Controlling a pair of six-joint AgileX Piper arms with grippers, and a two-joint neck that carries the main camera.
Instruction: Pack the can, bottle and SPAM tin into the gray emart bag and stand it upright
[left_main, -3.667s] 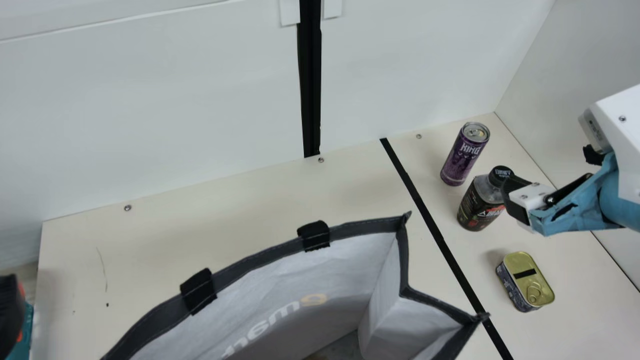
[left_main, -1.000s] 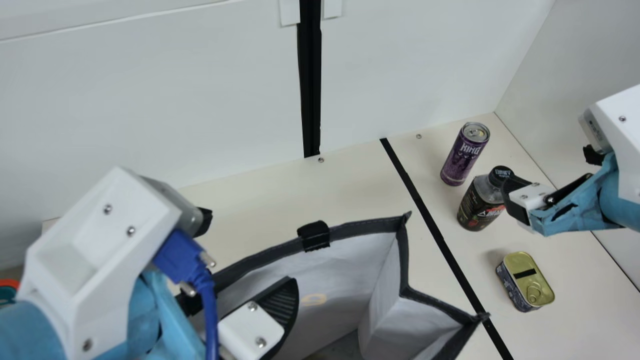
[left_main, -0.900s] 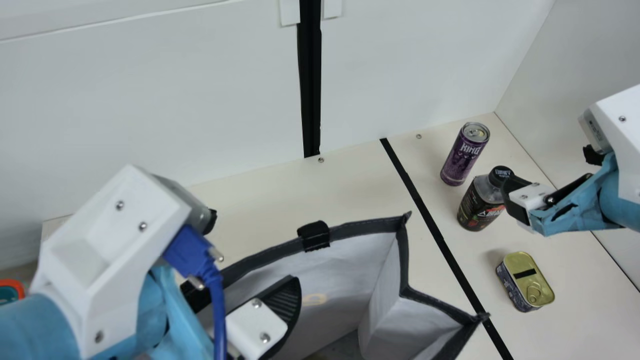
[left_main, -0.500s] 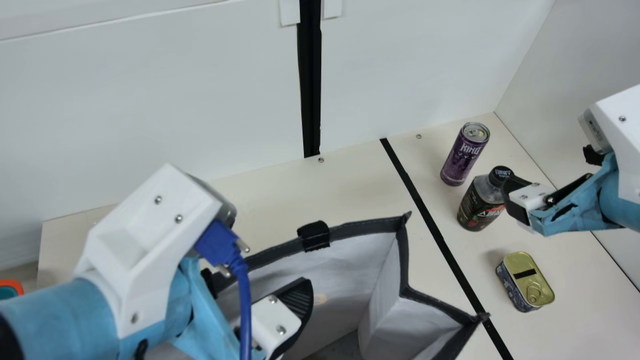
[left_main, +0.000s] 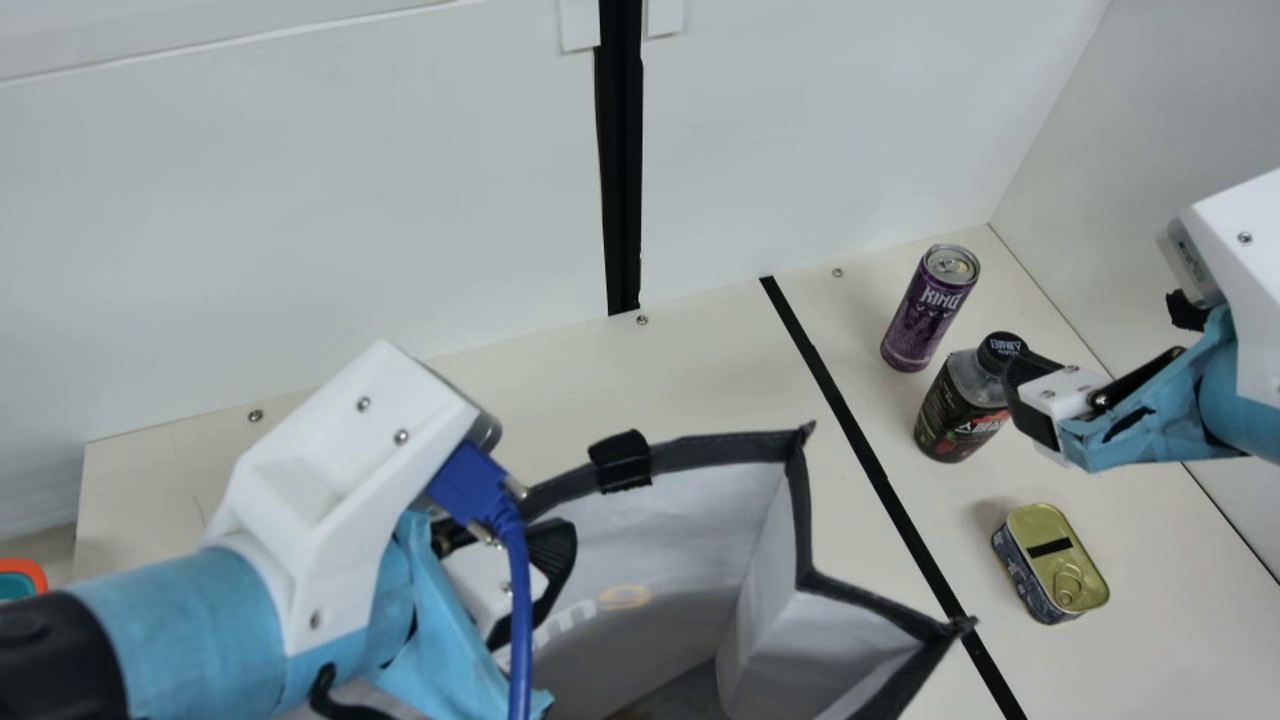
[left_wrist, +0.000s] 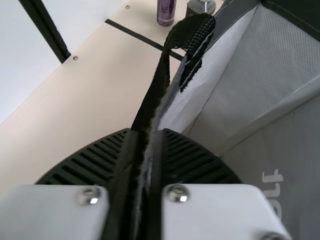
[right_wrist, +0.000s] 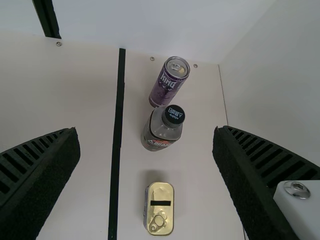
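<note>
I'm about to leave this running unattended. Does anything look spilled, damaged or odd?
Nothing stands out. I see no spill; the can and bottle stand upright, the tin sits lid up, and the left gripper pinches the open bag.

The can (right_wrist: 169, 82), bottle (right_wrist: 162, 129) and tin (right_wrist: 160, 208) stand on the worktop (right_wrist: 85, 100) between the right claw's (right_wrist: 145, 160) spread fingers.

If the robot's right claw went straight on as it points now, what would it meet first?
Probably the bottle: in the right wrist view it lines up with the open right gripper, though how far ahead is hard to judge.
</note>
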